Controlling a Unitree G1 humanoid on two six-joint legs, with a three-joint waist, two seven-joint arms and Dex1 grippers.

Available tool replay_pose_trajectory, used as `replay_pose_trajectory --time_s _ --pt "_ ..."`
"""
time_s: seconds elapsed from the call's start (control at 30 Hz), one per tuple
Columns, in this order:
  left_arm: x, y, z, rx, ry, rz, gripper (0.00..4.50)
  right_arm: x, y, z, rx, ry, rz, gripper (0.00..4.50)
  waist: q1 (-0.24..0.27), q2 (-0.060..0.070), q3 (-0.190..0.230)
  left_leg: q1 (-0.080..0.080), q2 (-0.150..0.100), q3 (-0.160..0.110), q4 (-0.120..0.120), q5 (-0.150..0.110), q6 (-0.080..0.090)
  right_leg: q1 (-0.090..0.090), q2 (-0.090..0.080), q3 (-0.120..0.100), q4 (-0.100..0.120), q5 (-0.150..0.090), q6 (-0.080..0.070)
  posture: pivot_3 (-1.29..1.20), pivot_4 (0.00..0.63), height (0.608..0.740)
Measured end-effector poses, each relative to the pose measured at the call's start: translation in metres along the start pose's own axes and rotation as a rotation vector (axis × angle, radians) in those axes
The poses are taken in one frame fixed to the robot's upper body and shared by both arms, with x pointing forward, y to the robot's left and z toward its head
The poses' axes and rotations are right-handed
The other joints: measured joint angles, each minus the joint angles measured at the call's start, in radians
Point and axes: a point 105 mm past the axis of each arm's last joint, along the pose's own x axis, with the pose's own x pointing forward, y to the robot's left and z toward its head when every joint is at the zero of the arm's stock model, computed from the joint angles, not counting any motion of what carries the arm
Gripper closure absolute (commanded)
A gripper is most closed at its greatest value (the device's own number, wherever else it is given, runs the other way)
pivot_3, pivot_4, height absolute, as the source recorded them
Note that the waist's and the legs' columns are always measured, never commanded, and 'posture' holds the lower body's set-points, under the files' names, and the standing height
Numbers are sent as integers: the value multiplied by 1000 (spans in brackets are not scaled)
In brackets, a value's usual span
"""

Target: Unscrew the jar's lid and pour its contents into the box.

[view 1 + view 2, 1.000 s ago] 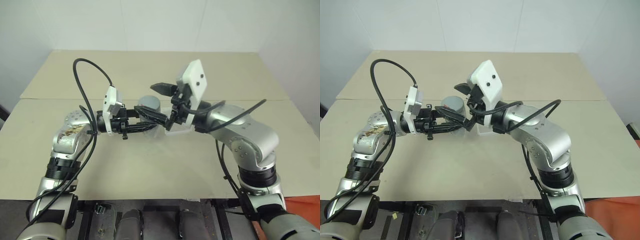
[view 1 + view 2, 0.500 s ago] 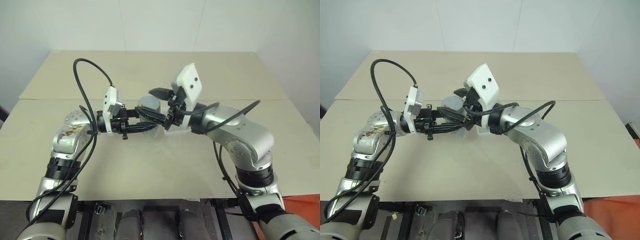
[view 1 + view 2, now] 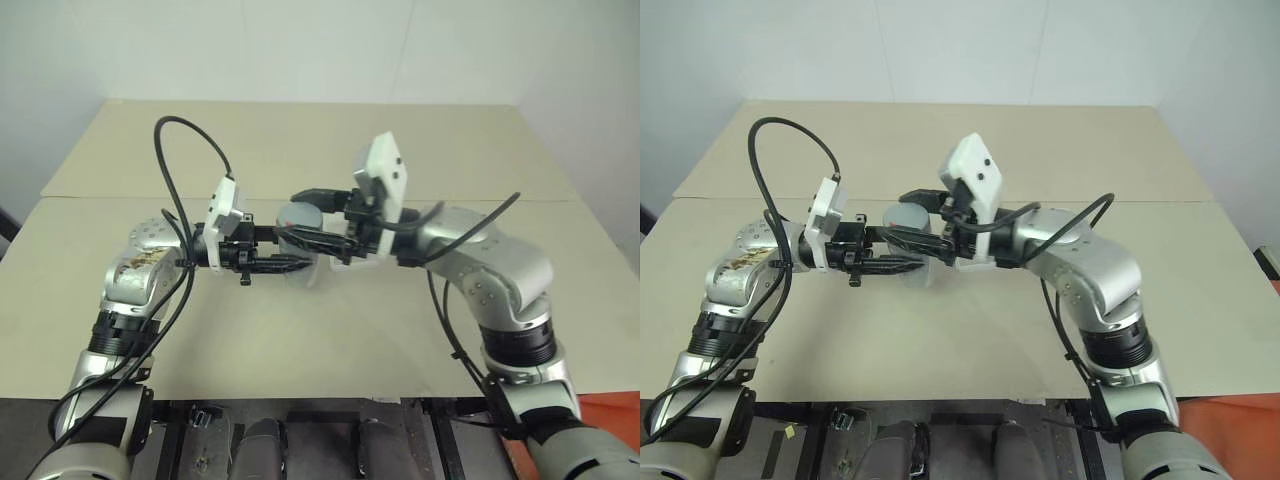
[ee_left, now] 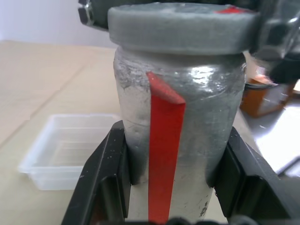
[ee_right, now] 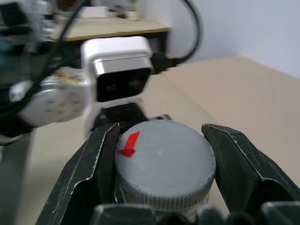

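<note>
Gripping the jar around its silver-grey body, the left gripper is reaching in level from the nine o'clock side, its two black fingers pressing against opposite sides of the cylinder and holding it upright above the table. A red strip is running down the jar's side between those fingers. The lid is sitting on top of the jar, grey and round, with a small red mark near its edge. The right gripper is coming in level from the three o'clock side and is clenching the lid, one finger hugging each side of its rim. Both grippers are meeting at the middle of the head views, slightly toward twelve o'clock from the table's centre, with the right one sitting just above the left.

The box, a shallow clear plastic tray, is lying flat on the table; in the head views it is showing just past the jar toward three o'clock, partly covered by the right gripper's wrist. Nothing is lying in it, and the contents inside the closed jar are hidden.
</note>
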Motion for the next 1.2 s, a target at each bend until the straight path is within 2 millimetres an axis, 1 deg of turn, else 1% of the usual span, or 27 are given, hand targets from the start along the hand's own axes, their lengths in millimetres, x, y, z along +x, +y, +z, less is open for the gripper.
replay_pose_trajectory --time_s 0.13,0.27,0.37,0.43,0.53,0.57,0.63,0.67,0.73,0.77,0.87,0.93,1.07,1.2 --pt "8 -14 9 17 -15 -173 2548 -10 9 8 -12 -32 245 1707 -1 0 0 0 0 0 0 0 0 0 0 0 -3 0 0 0 150 740" --pt "15 -23 18 27 -26 -286 2548 -15 15 15 -24 -58 428 1707 -6 0 0 0 0 0 0 0 0 0 1 1 -3 0 0 0 150 740" --pt "20 -30 18 14 -32 -333 2548 -18 17 15 -10 -71 520 1707 -5 0 0 0 0 -2 0 0 0 0 1 1 -2 0 0 0 150 740" --pt "21 -33 19 9 -29 -355 2548 -18 19 15 -10 -79 568 1707 -5 0 0 0 0 -2 0 0 0 -1 0 1 2 0 0 0 150 740" --pt "21 -36 21 15 -32 -367 2548 -17 20 17 -19 -91 609 1707 -3 0 0 0 0 -3 1 0 0 0 0 1 2 0 0 0 150 740" --pt "21 -36 21 15 -29 -366 2548 -17 20 17 -18 -95 611 1707 -3 0 0 0 0 -3 1 0 0 0 1 1 2 0 0 0 150 740" --pt "19 -35 21 15 -25 -363 2548 -16 20 16 -29 -97 609 997 -3 0 0 0 0 -3 1 0 0 0 0 0 3 0 0 0 150 740" --pt "19 -35 21 15 -27 -362 2548 -15 20 16 -31 -94 608 806 -2 0 0 0 0 -3 1 0 0 0 0 0 3 0 0 0 150 740" --pt "17 -35 23 20 -28 -355 2548 -13 21 13 -21 -93 610 211 -3 0 0 0 0 -3 1 0 0 -1 0 0 3 0 0 0 150 740" --pt "17 -34 23 20 -26 -353 2548 -12 21 12 -17 -95 607 32 -2 0 0 0 0 -2 1 0 0 -1 0 0 3 0 0 0 150 740" --pt "15 -33 22 28 -24 -339 2548 -12 20 12 -22 -98 579 32 -2 0 0 0 0 -2 1 0 0 0 0 0 3 0 0 0 150 740" --pt "12 -30 20 37 -24 -296 2548 -13 18 10 -25 -99 538 32 -2 0 0 0 0 -2 1 0 0 -1 0 0 3 0 0 0 150 740" --pt "1 -23 9 8 -21 -176 2548 -18 9 6 -37 -94 400 32 -3 0 0 0 0 -3 1 0 0 -1 0 1 3 0 0 0 150 740" --pt "-10 -14 -2 -18 -13 -25 2548 -27 -2 7 -65 -116 213 32 -1 0 0 0 0 -3 1 0 0 -1 0 1 3 0 0 0 150 740"
